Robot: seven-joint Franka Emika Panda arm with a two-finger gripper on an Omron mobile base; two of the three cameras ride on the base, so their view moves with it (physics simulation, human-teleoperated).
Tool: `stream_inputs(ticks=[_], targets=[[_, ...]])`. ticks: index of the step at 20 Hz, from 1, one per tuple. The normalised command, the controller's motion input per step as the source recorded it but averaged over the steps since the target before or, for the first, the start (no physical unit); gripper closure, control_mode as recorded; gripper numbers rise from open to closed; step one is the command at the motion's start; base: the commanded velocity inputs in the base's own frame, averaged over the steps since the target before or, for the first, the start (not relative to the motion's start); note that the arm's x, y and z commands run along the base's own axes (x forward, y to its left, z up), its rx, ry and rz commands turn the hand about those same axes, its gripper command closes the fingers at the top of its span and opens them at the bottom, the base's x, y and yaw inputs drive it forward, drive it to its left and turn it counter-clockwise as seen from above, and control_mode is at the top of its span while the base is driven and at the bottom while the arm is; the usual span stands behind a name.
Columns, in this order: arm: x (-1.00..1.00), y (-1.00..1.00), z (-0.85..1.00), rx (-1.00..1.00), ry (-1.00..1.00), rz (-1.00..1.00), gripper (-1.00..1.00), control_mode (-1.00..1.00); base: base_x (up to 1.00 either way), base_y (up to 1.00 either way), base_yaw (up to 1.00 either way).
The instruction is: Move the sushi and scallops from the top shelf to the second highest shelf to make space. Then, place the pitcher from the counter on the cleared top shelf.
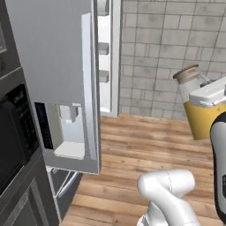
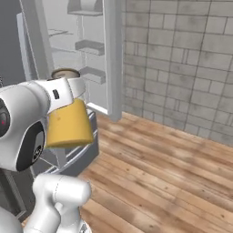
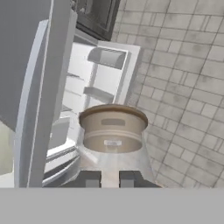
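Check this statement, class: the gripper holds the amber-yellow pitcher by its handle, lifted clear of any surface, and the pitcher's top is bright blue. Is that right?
Not quite. The pitcher has a brownish top, not blue, as the hand view shows. The rest stands: the gripper is shut on its handle and it hangs clear of any surface.

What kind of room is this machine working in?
A kitchen, it seems, and a computer-drawn one. There is a fridge with its door open, a dark oven beside it, a tiled wall, and the gripper holds a pitcher.
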Motion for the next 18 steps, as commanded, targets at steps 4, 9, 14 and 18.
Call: stream_inputs(ticks=[4,9,14,18], targets=[[0.00,0.00,0.00,0.00,0.00,0.00,1.00,1.00,0.75,-0.08,0.27],[0.00,0.00,0.00,0.00,0.00,0.00,1.00,1.00,0.49,-0.16,0.48],[0.00,0.00,0.00,0.00,0.00,0.00,1.00,1.00,0.48,-0.25,0.53],[0.00,0.00,0.00,0.00,0.00,0.00,1.00,1.00,0.46,-0.42,0.55]])
